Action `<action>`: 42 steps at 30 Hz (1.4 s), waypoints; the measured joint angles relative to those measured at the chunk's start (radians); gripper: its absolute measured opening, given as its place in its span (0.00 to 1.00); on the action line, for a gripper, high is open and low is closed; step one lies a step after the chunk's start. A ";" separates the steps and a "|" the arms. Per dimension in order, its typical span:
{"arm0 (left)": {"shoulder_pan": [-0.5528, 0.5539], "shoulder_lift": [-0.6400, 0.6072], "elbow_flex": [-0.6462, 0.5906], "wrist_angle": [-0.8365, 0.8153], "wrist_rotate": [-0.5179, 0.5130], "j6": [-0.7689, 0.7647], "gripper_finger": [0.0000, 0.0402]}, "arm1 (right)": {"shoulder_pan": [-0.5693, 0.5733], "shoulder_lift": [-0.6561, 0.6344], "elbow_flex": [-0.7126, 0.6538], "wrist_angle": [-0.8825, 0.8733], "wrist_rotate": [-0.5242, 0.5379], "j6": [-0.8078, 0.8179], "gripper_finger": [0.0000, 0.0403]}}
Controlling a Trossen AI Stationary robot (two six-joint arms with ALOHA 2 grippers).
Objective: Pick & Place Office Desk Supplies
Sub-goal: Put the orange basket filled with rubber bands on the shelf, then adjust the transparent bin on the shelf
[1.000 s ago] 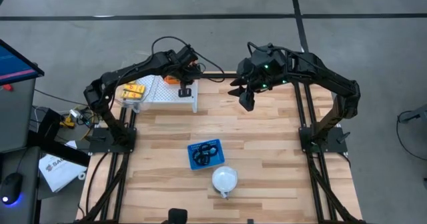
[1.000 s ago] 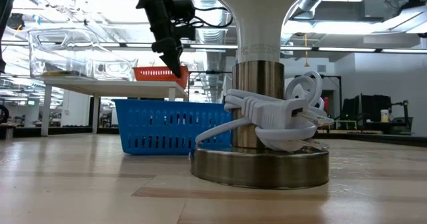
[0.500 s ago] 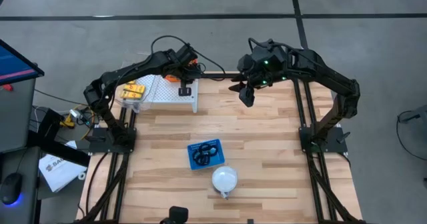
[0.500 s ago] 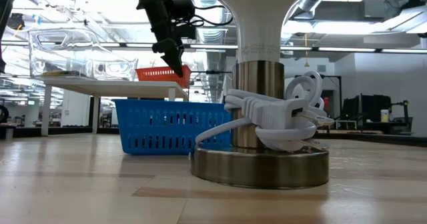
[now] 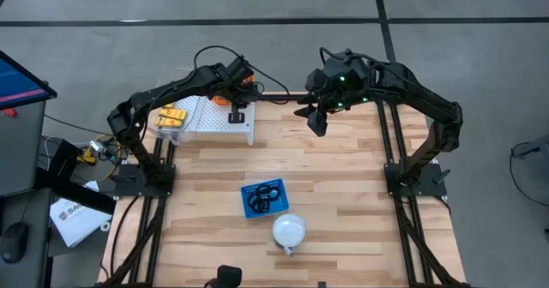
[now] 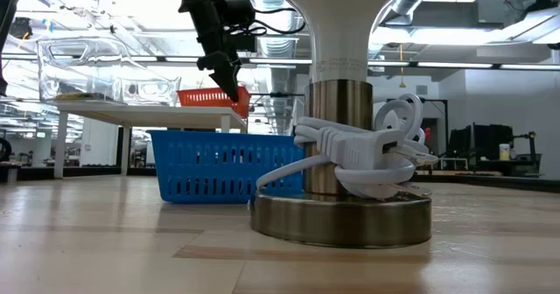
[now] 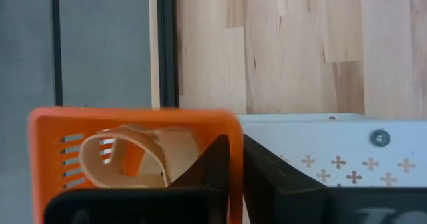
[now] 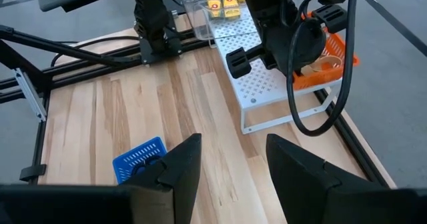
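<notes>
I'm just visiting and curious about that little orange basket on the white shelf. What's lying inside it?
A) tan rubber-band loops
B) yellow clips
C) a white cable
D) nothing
A: the left wrist view looks into the orange basket, where curled tan rubber-band loops lie, right by the left gripper.

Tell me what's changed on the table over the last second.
The right gripper has barely moved and stays open. The left gripper still hangs over the orange basket holding rubber bands. The blue basket and white dome haven't moved.
</notes>
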 joint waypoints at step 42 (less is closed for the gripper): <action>0.011 -0.042 0.001 -0.054 -0.046 -0.020 0.17 | 0.003 0.000 0.000 0.011 0.000 0.011 0.41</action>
